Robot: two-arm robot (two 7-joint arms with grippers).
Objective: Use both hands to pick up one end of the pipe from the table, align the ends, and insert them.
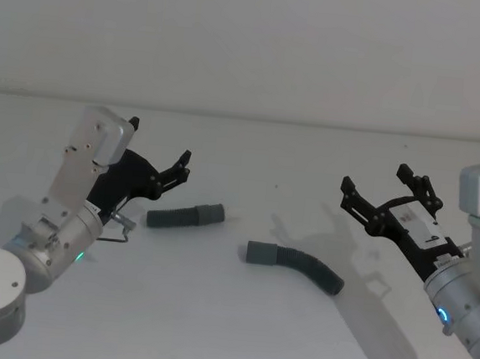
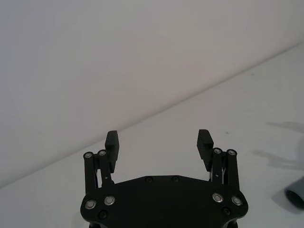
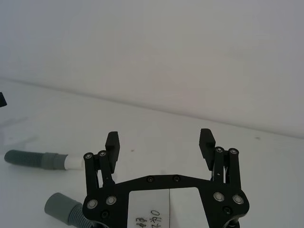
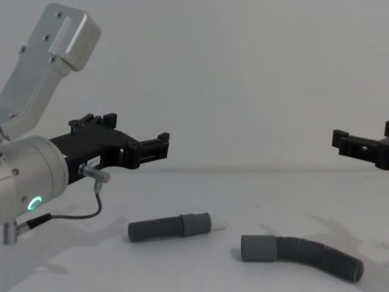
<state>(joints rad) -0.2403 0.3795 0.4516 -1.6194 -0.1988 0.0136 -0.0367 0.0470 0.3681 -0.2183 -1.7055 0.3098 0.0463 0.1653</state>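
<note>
The short pipe (image 1: 186, 216) and the curved pipe (image 1: 296, 264) lay apart on the table (image 1: 226, 338). The left gripper (image 1: 180, 168) and the right gripper (image 1: 374, 179) hung above it, jaws released and empty.

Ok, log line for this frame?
stage: pre-grasp | left hand: open, above table | right hand: open, above table | short hose: on table | curved hose: on table, ends apart
</note>
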